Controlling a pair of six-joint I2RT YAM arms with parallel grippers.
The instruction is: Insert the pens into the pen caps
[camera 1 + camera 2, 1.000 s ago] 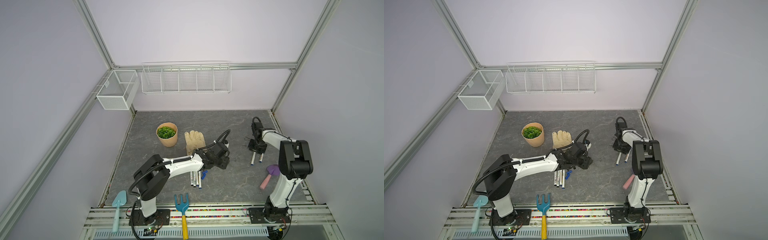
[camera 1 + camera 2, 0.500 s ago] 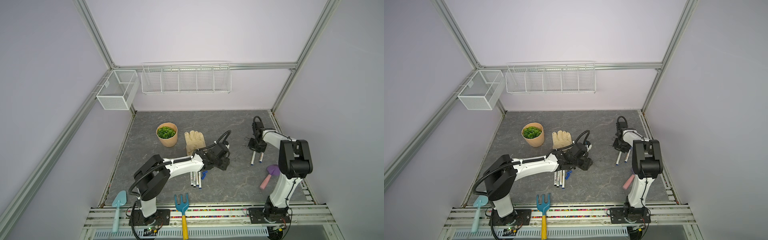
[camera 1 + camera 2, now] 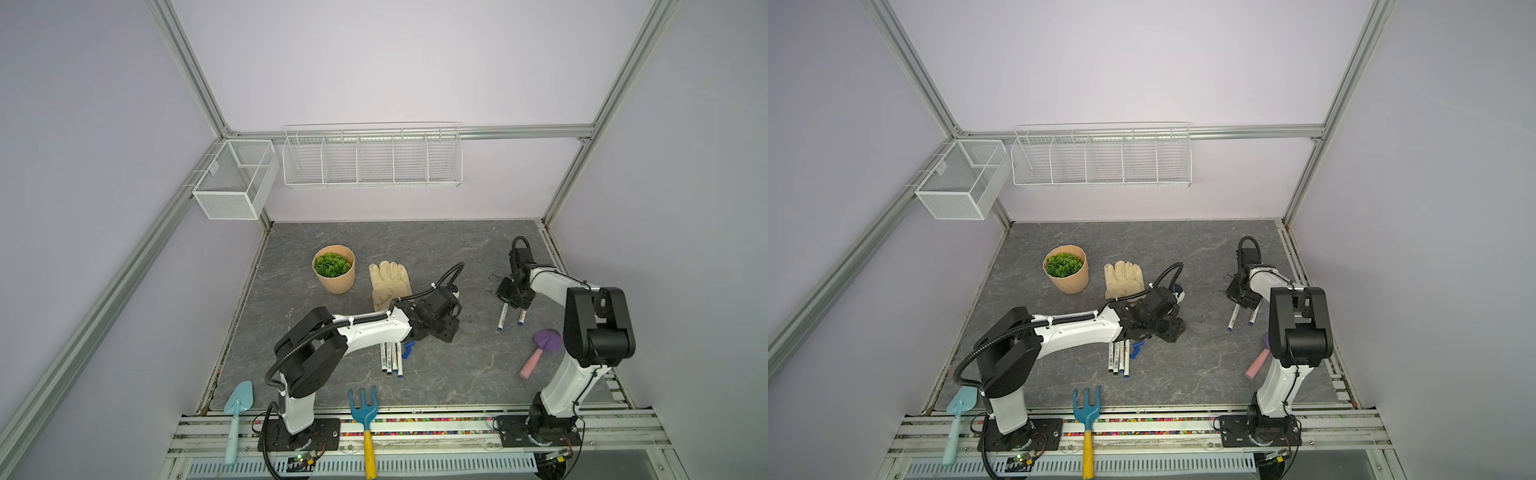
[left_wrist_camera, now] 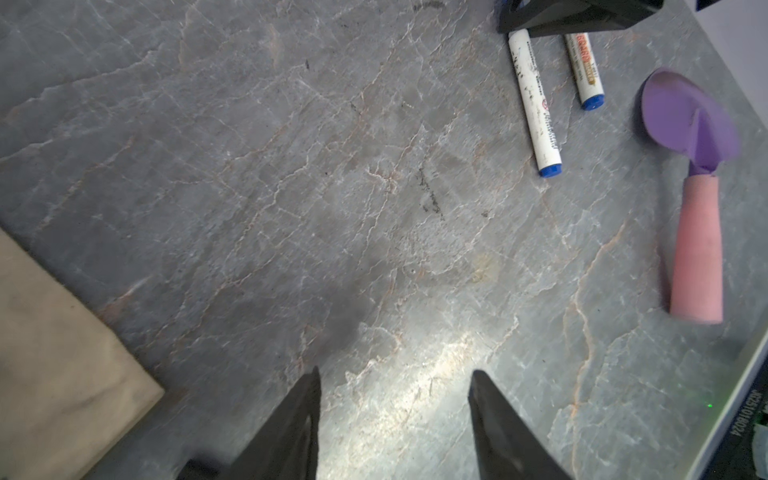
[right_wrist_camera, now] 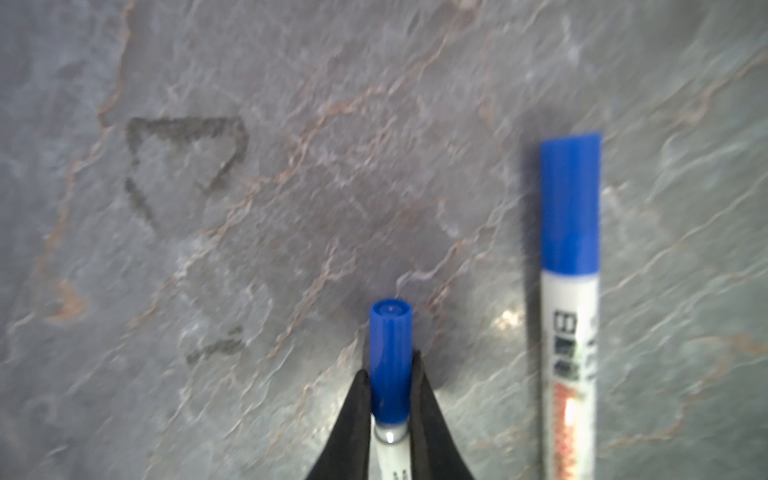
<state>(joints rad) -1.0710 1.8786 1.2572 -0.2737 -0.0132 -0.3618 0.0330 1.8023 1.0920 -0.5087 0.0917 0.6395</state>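
Two slim white marker pens lie capped on the grey marbled counter; the right fingers clamp one's blue plastic cap — lifting could pull it off or swing the pen. Meanwhile the left fingers stand apart, empty.

Capped pen cut off (blurred too).
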